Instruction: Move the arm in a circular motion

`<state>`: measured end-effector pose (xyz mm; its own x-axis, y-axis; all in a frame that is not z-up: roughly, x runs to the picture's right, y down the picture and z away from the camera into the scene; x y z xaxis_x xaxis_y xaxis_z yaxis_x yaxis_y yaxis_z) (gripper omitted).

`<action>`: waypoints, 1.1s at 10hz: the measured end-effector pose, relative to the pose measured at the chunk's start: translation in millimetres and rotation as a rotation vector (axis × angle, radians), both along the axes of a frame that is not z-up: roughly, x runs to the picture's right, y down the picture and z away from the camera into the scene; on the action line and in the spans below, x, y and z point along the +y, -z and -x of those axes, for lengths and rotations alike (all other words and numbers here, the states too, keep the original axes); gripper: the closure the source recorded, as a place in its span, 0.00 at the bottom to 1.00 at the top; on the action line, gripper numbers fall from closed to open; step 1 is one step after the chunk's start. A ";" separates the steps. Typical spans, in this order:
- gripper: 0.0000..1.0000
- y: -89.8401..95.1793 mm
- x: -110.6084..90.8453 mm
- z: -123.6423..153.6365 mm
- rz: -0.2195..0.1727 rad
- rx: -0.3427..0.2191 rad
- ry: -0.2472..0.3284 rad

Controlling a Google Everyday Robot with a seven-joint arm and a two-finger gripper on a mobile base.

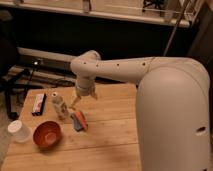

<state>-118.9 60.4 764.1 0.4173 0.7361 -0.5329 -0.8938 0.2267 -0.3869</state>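
The white jointed arm fills the right side of the camera view and reaches left over the wooden table. Its thick rounded segments have small dark holes. It ends in a small tan-tipped gripper that points down over the table's far left part, just right of a small pale bottle and above an orange and blue packet. The gripper holds nothing that I can see.
A red bowl and a white cup stand at the table's left front. A dark flat bar lies at the far left. A dark chair stands left of the table. Dark shelving runs behind.
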 end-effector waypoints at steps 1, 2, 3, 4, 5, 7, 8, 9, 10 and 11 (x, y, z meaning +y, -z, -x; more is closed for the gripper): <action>0.20 -0.1 -0.6 0.3 -0.002 0.000 0.001; 0.20 -2.0 -5.4 1.5 -0.011 -0.007 0.009; 0.20 -8.8 -21.5 6.3 -0.042 -0.032 0.025; 0.20 -16.7 -37.8 10.4 -0.072 -0.051 0.036; 0.20 -26.9 -56.1 10.4 -0.104 -0.063 0.039; 0.20 -59.9 -103.6 -14.6 -0.189 -0.052 0.017; 0.20 -69.8 -114.6 -28.8 -0.206 -0.034 0.000; 0.20 -80.3 -123.6 -57.8 -0.219 0.008 -0.029; 0.20 -84.4 -122.8 -87.9 -0.219 0.054 -0.059; 0.20 -83.0 -117.0 -107.3 -0.209 0.085 -0.077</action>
